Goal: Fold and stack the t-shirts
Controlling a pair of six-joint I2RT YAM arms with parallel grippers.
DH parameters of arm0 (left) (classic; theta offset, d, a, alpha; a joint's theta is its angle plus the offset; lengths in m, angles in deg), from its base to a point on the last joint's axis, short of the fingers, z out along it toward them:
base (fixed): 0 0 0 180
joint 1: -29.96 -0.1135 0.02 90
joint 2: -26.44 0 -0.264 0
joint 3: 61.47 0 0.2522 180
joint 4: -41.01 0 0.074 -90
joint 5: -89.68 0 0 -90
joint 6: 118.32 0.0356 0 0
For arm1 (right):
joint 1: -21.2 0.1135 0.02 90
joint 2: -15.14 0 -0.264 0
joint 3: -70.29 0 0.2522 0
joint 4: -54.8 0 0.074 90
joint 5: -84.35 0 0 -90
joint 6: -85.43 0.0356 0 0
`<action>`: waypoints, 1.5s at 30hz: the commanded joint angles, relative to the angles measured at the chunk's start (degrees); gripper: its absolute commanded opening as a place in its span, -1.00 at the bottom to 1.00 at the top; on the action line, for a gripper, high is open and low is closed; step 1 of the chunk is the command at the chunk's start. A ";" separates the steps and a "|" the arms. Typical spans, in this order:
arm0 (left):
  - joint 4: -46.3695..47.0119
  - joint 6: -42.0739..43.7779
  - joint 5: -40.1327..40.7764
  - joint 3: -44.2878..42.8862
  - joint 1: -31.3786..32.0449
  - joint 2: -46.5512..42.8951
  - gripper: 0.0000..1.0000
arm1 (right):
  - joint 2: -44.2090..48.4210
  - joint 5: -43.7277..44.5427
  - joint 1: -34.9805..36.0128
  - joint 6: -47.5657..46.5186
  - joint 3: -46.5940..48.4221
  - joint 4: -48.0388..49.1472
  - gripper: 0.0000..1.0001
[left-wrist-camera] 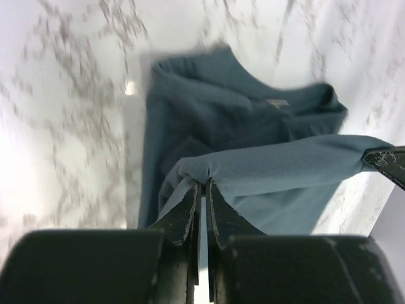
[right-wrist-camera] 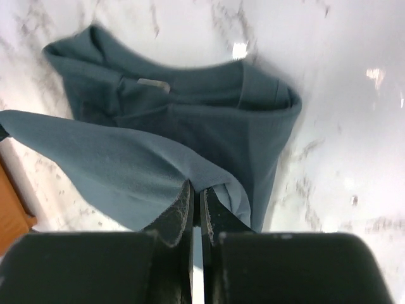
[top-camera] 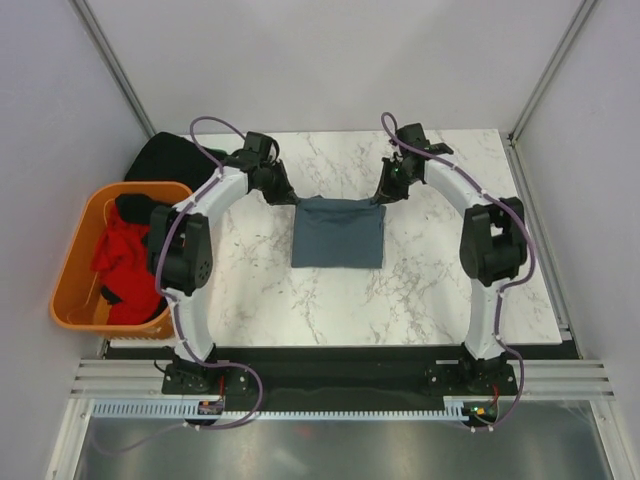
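A slate blue-grey t-shirt (top-camera: 338, 233) lies partly folded on the marble table, its far edge lifted. My left gripper (top-camera: 291, 199) is shut on the shirt's far left corner (left-wrist-camera: 204, 170). My right gripper (top-camera: 384, 198) is shut on the far right corner (right-wrist-camera: 201, 183). Both hold the edge taut a little above the table, the cloth (left-wrist-camera: 285, 161) stretched between them over the folded part (right-wrist-camera: 209, 120). A red shirt (top-camera: 125, 262) and a black one (top-camera: 130, 210) lie in the orange basket. Another black shirt (top-camera: 168, 158) lies behind the basket.
The orange plastic basket (top-camera: 75, 262) stands on the table's left end, next to my left arm. White walls close in at the back and sides. Bare marble (top-camera: 430, 290) lies to the right of and in front of the shirt.
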 commanded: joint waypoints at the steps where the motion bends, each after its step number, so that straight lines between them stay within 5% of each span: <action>1: -0.02 2.60 -4.58 -8.31 -3.28 10.12 -0.81 | -9.31 0.91 -1.44 -1.41 7.59 0.78 -1.00; 2: -0.11 2.33 -7.55 -10.78 -3.81 12.76 -0.66 | -11.52 1.00 -1.88 -1.32 9.78 0.25 -0.89; 3: -0.98 2.25 -9.50 -17.07 -4.33 18.53 -0.14 | -13.55 1.00 -2.23 -0.27 14.33 -0.10 -0.72; 4: -2.56 2.16 -11.08 -20.79 -4.86 21.11 0.12 | -15.39 0.65 -2.76 0.61 16.46 -1.06 -0.54; 5: -4.31 2.42 -12.93 -24.57 -4.87 23.14 0.28 | -18.20 0.56 -3.63 1.14 18.74 -1.59 0.04; 7: -8.89 3.29 -13.21 -31.86 -4.52 25.10 0.51 | -18.93 1.86 -3.99 1.49 23.59 -3.25 0.75; 8: -8.90 3.65 -12.69 -31.90 -4.43 23.79 0.54 | -18.06 2.66 -3.99 1.49 24.30 -3.70 0.80; 11: -8.81 4.53 -9.53 -28.13 -3.90 16.32 0.65 | -11.14 6.34 -3.38 0.71 21.07 -3.09 0.82; 19: -7.85 4.97 -5.39 -9.77 -2.15 -4.06 0.67 | 13.29 5.93 5.65 3.34 -7.92 7.62 0.81; 26: -7.93 6.99 1.36 9.21 -1.97 -29.11 0.72 | 18.69 -3.22 8.75 6.95 -31.04 21.07 0.77; 33: -15.84 11.03 8.32 22.30 -2.05 -51.00 0.78 | 17.46 -2.25 7.96 2.11 -41.43 22.84 0.75; 40: -17.69 10.51 14.36 33.92 -2.05 -73.57 0.88 | 29.13 1.25 8.74 0.97 -42.59 14.94 0.74; 45: -12.25 6.38 12.98 37.27 -1.97 -73.28 0.78 | 38.96 2.40 11.38 3.94 -38.45 12.02 0.78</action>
